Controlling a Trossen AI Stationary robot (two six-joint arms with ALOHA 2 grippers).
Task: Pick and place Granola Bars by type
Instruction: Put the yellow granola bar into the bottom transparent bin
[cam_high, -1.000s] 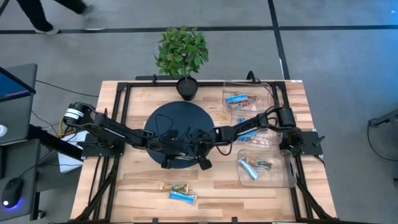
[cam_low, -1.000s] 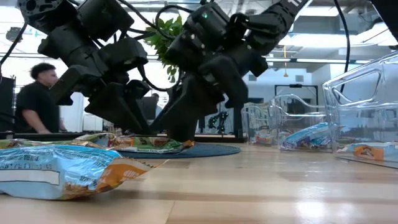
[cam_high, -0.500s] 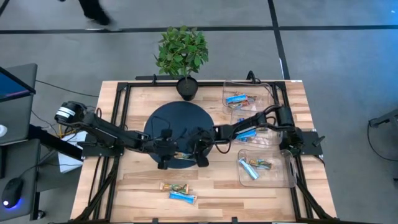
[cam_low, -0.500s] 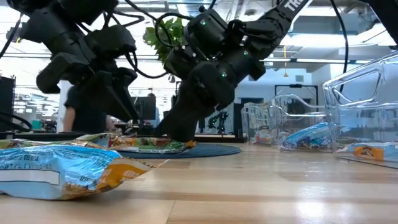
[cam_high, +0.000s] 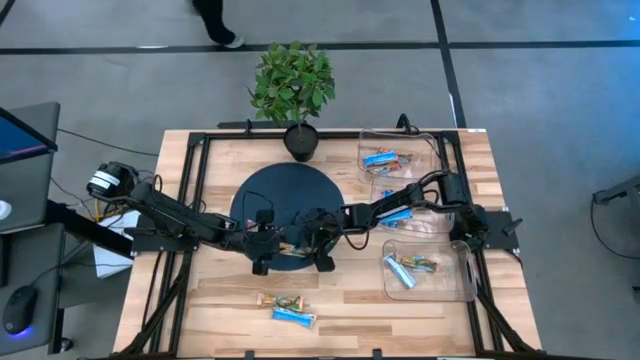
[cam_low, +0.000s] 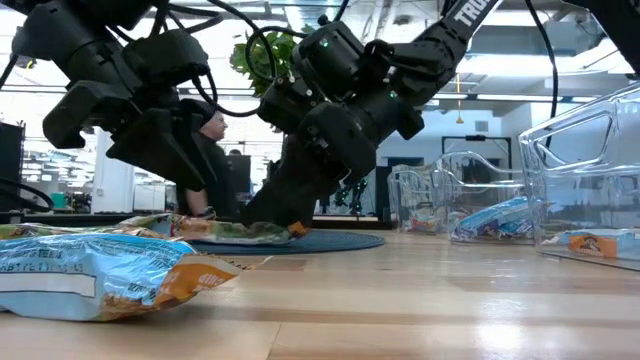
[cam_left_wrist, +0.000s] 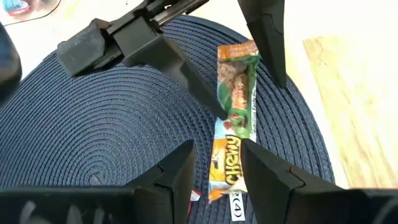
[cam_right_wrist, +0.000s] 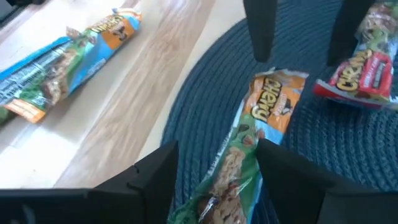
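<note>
Green-brown granola bar (cam_right_wrist: 233, 168) at the mat's (cam_high: 262, 192) five o'clock, foil crinkled; we see right gripper (cam_right_wrist: 214, 163) wide astride it, left gripper (cam_left_wrist: 214, 163) part-open.

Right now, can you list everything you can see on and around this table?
table: one, light wood, black frame
mat: one, dark blue, round, table centre
potted plant: one, green, behind the mat
bins: three, clear, table's right side
bars on the mat: two, green-orange and red, between the hands
bars on bare wood: two, green-yellow and blue, front edge
bars in bins: several, mostly blue, count unclear
person: one, dark clothes, beyond the table
left hand: one, black, over the mat's bars
right hand: one, black, facing it
</note>
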